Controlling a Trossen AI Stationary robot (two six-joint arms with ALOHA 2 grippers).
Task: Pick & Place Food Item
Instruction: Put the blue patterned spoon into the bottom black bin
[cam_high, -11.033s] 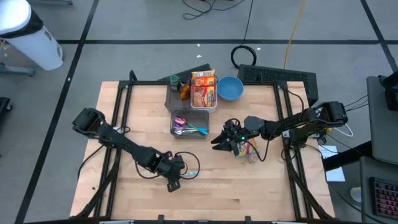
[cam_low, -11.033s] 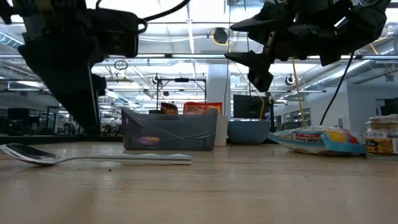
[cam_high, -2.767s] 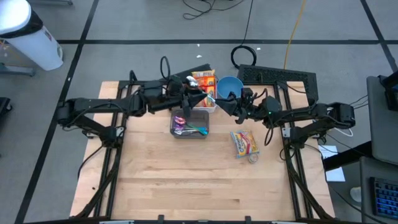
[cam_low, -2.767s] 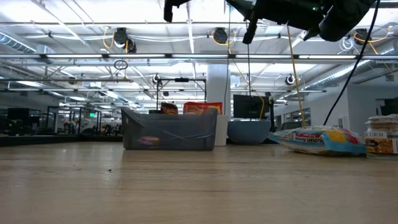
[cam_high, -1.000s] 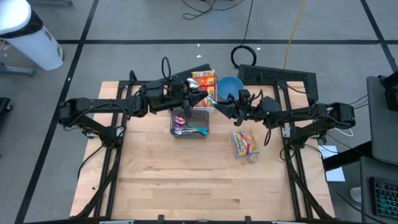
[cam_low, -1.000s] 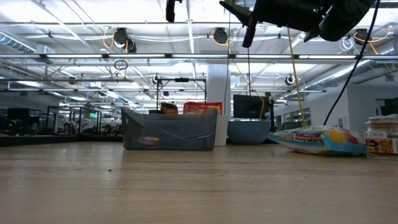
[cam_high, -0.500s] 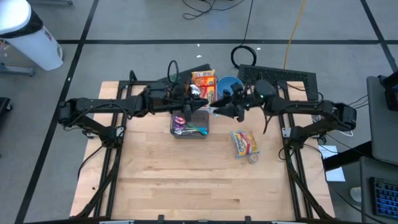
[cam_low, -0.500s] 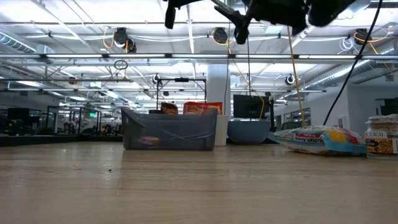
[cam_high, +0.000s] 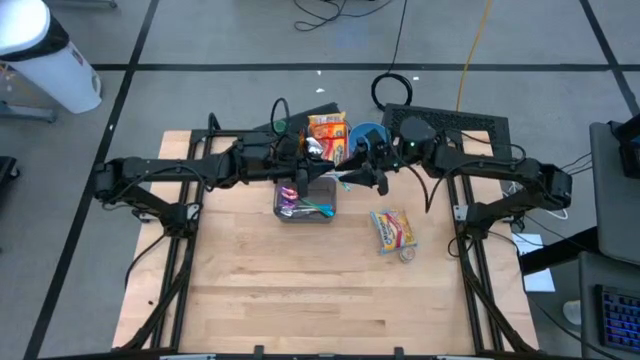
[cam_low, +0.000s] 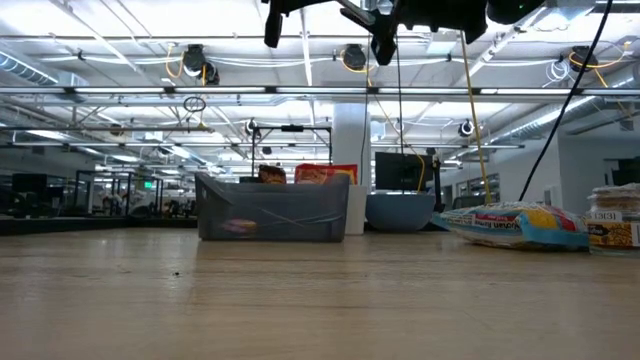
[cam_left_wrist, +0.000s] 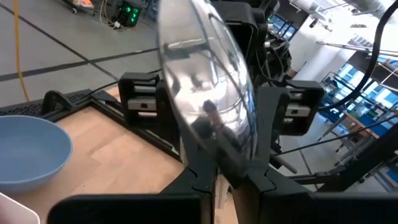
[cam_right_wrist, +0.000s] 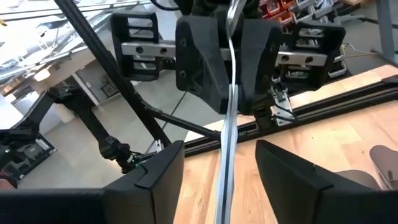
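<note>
Metal spoon (cam_left_wrist: 208, 106) clamped in left gripper (cam_high: 318, 168) over grey bin (cam_high: 306, 197); right gripper (cam_high: 352, 177) w/ fingers apart astride handle.

A white cylindrical bin (cam_high: 45, 60) stands on the grey floor (cam_high: 200, 40) well apart from the table's (cam_high: 300, 290) far left corner. Dark tape lines (cam_high: 130, 66) cross that floor. Beyond the table's far edge lie a coiled black cable (cam_high: 392, 86), a yellow cable (cam_high: 472, 50) and a dark keyboard (cam_high: 455, 120). Ceiling lights (cam_low: 200, 60) hang in the room behind
</note>
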